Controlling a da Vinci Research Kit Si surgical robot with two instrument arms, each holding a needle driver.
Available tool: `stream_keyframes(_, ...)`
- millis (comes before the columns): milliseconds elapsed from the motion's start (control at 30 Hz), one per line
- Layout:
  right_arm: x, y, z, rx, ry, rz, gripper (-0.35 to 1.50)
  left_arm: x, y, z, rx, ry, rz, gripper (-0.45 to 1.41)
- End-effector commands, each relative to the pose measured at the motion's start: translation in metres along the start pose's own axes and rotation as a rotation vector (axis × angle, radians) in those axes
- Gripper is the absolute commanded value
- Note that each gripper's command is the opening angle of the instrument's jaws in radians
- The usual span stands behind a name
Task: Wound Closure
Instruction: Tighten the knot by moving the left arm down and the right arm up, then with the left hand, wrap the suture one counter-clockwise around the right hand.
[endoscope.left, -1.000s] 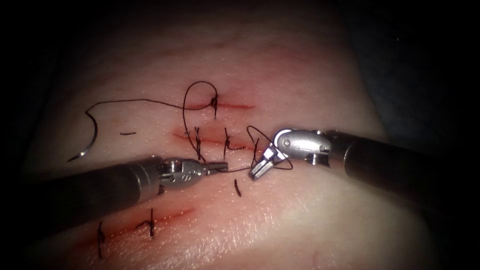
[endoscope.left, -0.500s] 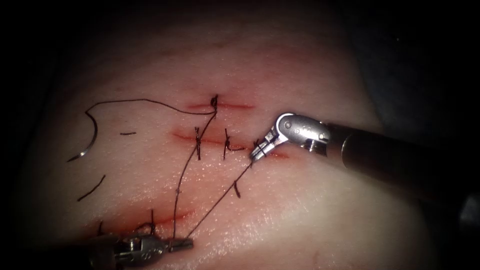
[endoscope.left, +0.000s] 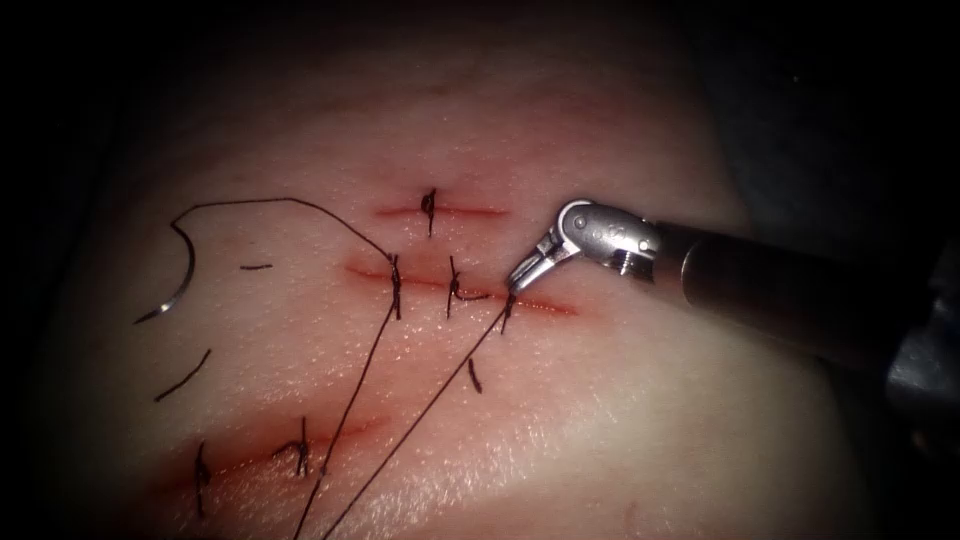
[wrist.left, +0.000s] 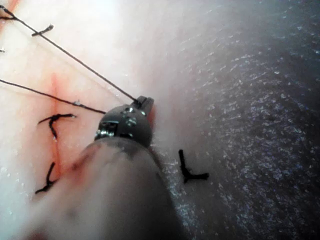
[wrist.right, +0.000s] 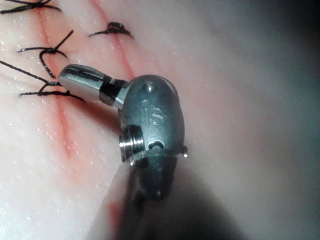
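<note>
The curved needle (endoscope.left: 184, 278) lies free on the tissue (endoscope.left: 620, 400), left of the cuts, not in the tissue and held by no tool. Its thread (endoscope.left: 250, 203) runs right to a stitch (endoscope.left: 395, 275) on the middle cut (endoscope.left: 545, 305). From there it runs down out of the picture, and a second taut strand (endoscope.left: 430, 400) climbs back to the stitch by my right tool. My right tool (endoscope.left: 517, 276) has its jaws shut on the thread at that stitch (wrist.right: 47, 85). My left tool (wrist.left: 144, 101) is shut on the two taut strands (wrist.left: 75, 57), low over the tissue.
An upper cut (endoscope.left: 465, 211) carries one stitch. A lower cut (endoscope.left: 340, 435) carries stitches (endoscope.left: 302, 450). Cut ends of thread lie loose at the left (endoscope.left: 258, 267), lower left (endoscope.left: 183, 375) and below the middle cut (endoscope.left: 476, 375). Red fluid lines the cuts.
My left tool has pulled the thread down and out of the endoscope view, drawing the loops out into two taut strands. My right tool's jaws closed and rose slightly to the stitch.
</note>
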Motion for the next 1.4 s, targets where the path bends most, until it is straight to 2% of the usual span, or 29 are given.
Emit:
stream_keyframes(33, -0.0005, 0.0013, 0.0001, 0.0, -0.003, -0.007, -0.35, -0.0003, 0.0003, 0.0007, -0.008, -0.004, -0.004, -0.45)
stream_keyframes(100, -0.0012, 0.0015, 0.0001, 0.0, -0.008, 0.0, -0.35, -0.0004, 0.0017, 0.0008, -0.041, -0.015, -0.003, -0.45)
stream_keyframes(233, -0.0014, 0.0015, 0.0001, 0.002, -0.009, 0.004, -0.35, -0.001, 0.0045, 0.0017, -0.16, -0.049, -0.004, -0.45)
stream_keyframes(533, -0.002, 0.0028, -0.0011, -0.064, -0.027, 0.018, -0.35, -0.0016, 0.0074, 0.003, -0.341, -0.051, 0.002, -0.45)
stream_keyframes(800, -0.0018, 0.0029, -0.0013, -0.11, -0.034, 0.034, -0.35, -0.0014, 0.0071, 0.0037, -0.368, -0.041, 0.011, -0.45)
stream_keyframes(1000, -0.0012, 0.0017, -0.0002, -0.088, -0.025, 0.032, -0.35, 0.0006, 0.0051, 0.0038, -0.339, -0.043, 0.008, -0.45)
stream_keyframes(1033, -0.0007, 0.0011, 0.0002, -0.12, 0.0, 0.013, -0.1, 0.0017, 0.0035, 0.0035, -0.287, -0.018, 0.024, -0.45)
stream_keyframes(1067, -0.0007, 0.0011, 0.0002, -0.12, 0.0, 0.013, -0.1, 0.0017, 0.0035, 0.0035, -0.287, -0.018, 0.024, -0.45)
stream_keyframes(1100, 0.0004, 0.0005, 0.0006, -0.221, 0.052, 0.01, 0.95, 0.0035, 0.001, 0.0028, -0.207, 0.011, 0.056, -0.45)
stream_keyframes(1167, 0.0015, 0.0, 0.0003, -0.263, 0.081, 0.011, 1.0, 0.005, -0.0013, 0.0022, -0.145, 0.009, 0.081, -0.45)
stream_keyframes(1200, 0.0015, 0.0, 0.0003, -0.263, 0.081, 0.011, 1.0, 0.005, -0.0013, 0.0022, -0.145, 0.009, 0.081, -0.45)
stream_keyframes(1233, 0.0027, -0.0002, -0.0004, -0.3, 0.083, 0.004, 1.06, 0.0064, -0.0036, 0.0016, -0.071, 0.004, 0.106, -0.45)
stream_keyframes(1267, 0.0032, -0.0002, -0.0009, -0.315, 0.088, 0.006, 1.11, 0.0069, -0.0046, 0.0014, -0.041, 0.0, 0.119, -0.45)
stream_keyframes(1300, 0.0044, -0.0002, -0.0023, -0.363, 0.119, -0.002, 1.32, 0.0081, -0.0069, 0.0008, 0.009, 0.003, 0.142, -0.45)
stream_keyframes(1400, 0.0056, -0.0001, -0.0039, -0.401, 0.138, -0.006, 1.38, 0.009, -0.0089, 0.0004, 0.055, -0.003, 0.162, -0.45)
